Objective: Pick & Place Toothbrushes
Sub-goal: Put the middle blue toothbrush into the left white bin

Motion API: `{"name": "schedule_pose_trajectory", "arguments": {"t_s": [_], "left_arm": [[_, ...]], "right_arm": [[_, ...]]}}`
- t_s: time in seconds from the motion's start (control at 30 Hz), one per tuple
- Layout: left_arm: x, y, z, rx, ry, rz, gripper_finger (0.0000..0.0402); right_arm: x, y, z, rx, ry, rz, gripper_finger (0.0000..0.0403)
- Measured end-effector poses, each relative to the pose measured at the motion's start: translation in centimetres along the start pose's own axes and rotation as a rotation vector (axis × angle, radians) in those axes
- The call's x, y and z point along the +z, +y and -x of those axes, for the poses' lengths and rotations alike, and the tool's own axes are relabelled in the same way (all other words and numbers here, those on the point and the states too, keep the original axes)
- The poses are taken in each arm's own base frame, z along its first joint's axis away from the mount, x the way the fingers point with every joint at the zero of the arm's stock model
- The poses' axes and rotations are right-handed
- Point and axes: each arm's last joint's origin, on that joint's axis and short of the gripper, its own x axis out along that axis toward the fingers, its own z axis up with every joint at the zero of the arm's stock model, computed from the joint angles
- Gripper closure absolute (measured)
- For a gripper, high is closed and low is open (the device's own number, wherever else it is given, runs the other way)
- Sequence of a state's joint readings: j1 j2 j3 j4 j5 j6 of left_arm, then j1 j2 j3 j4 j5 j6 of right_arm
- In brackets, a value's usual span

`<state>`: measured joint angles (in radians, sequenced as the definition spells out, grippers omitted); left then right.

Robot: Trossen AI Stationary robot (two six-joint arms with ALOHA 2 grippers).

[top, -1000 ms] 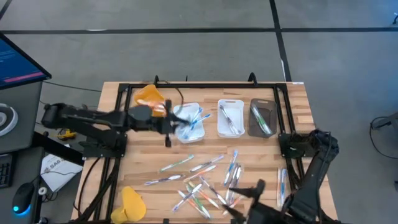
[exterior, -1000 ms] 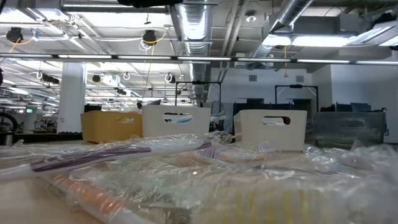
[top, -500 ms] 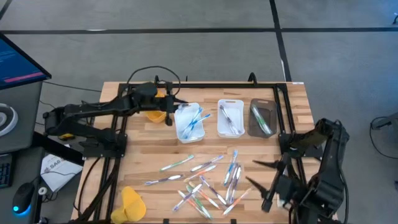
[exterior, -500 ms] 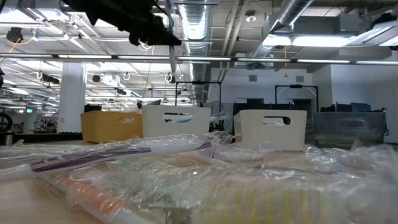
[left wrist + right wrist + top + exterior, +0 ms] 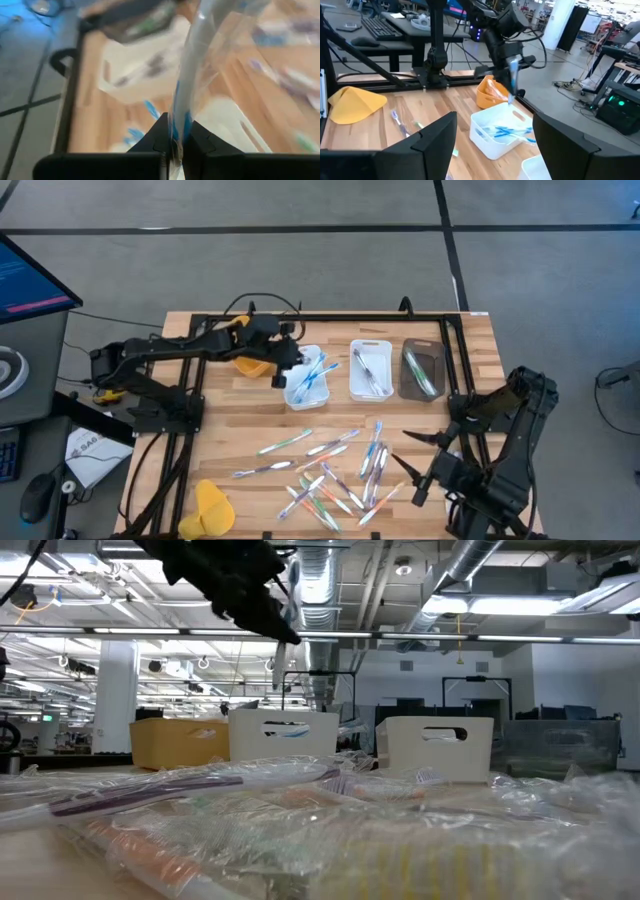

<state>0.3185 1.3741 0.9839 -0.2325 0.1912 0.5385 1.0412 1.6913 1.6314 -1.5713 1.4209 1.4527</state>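
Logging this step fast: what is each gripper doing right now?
Left gripper: shut on a blue toothbrush, above the white tray.
Right gripper: open, holding nothing.

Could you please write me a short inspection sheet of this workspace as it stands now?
Surface: wooden table.
Job's things: loose toothbrushes at the front; blue ones in the white tray; more in the second white tray and dark tray.
Clutter: yellow cloth.
End effectors: left end effector shut on a wrapped toothbrush above the white tray; right end effector open, front right.
Cables: black loop behind the left arm.
Surroundings: monitor.
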Motion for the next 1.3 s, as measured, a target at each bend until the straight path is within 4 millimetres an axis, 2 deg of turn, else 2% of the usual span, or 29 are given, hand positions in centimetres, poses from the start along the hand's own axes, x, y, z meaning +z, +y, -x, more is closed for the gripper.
{"name": "schedule_pose_trajectory", "arguments": {"t_s": [0.07,0.23,0.3,0.5,0.87,1.1,1.3], "left_arm": [[-0.3,-0.4,0.2,-0.029,0.040,-0.006,0.0390],[-0.1,-0.5,0.3,-0.072,0.005,0.322,0.0390],[0.1,-0.6,0.2,-0.102,-0.005,0.392,0.0389],[-0.3,-0.6,-0.7,-0.129,0.014,0.469,0.0388],[-3.2,-0.5,-4.8,-0.152,0.175,0.778,0.0387],[-3.6,0.1,-4.7,-0.123,0.185,0.905,0.0387],[-3.9,0.1,-5.0,-0.118,0.202,0.938,0.0386]], "right_arm": [[0.0,0.0,0.0,0.001,0.005,-0.013,0.0148],[-0.1,0.0,0.0,0.001,0.010,-0.025,0.0148],[-0.1,0.1,0.0,0.001,0.010,-0.023,0.0148],[-0.1,0.1,0.0,0.001,0.010,-0.023,0.0148],[-0.1,0.1,0.0,0.002,0.014,-0.020,0.0148],[-0.2,0.1,0.0,0.004,0.047,0.016,0.0148],[-0.2,0.1,-0.3,0.000,0.064,0.046,0.0148]]}}
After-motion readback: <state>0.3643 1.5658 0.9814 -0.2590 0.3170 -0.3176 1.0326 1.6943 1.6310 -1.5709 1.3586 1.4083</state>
